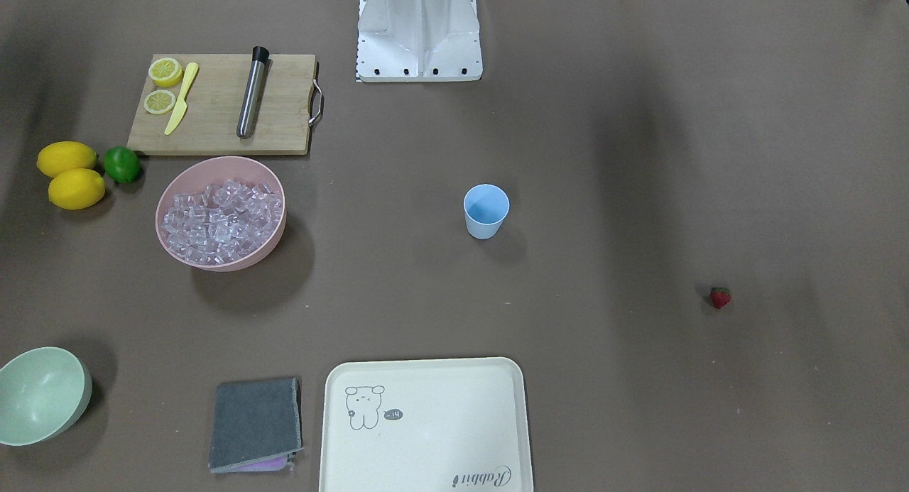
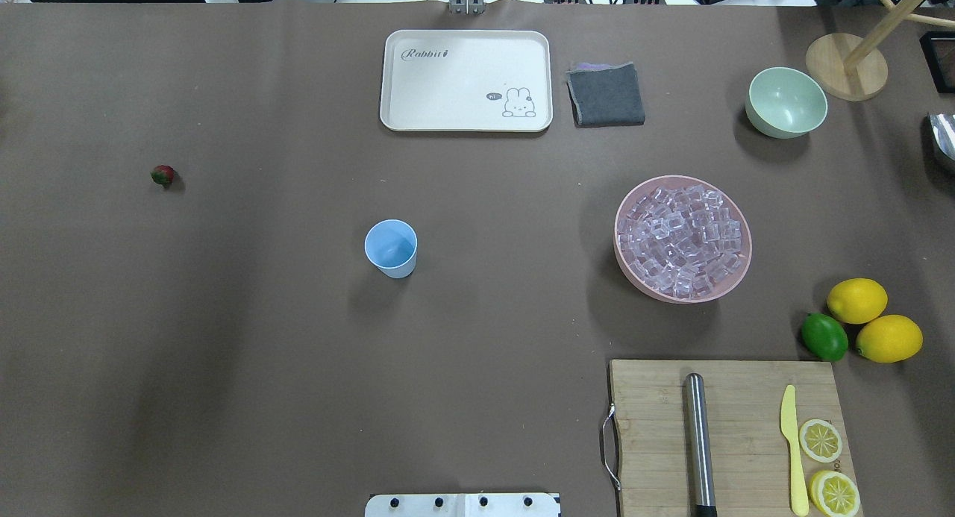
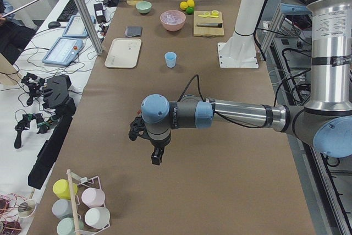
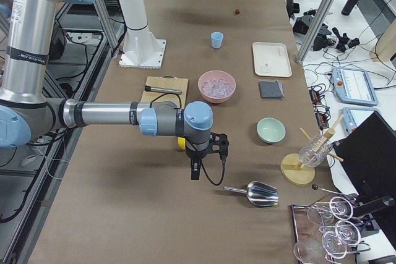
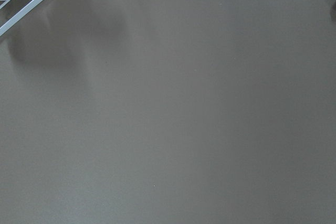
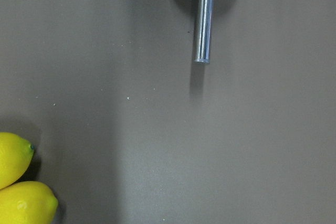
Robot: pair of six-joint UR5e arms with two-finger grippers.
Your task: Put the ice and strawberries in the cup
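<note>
The light-blue cup (image 2: 391, 247) stands upright and empty near the table's middle, and also shows in the front view (image 1: 486, 209). The strawberry (image 2: 163, 175) lies alone on the robot's left side (image 1: 720, 297). The ice (image 2: 683, 237) fills the pink bowl (image 2: 624, 267) on the robot's right (image 1: 220, 221). Both grippers are outside the overhead and front views. My left gripper (image 3: 157, 155) hangs over bare table far out on the left end. My right gripper (image 4: 195, 170) hangs near the lemons and the scoop. I cannot tell whether either is open or shut.
A cutting board (image 2: 727, 435) holds a steel muddler, yellow knife and lemon slices. Two lemons (image 2: 873, 319), a lime (image 2: 824, 336), a pale green bowl (image 2: 786, 101), a grey cloth (image 2: 605, 94) and a cream tray (image 2: 466, 80) are around. A metal scoop (image 4: 260, 193) lies at the right end.
</note>
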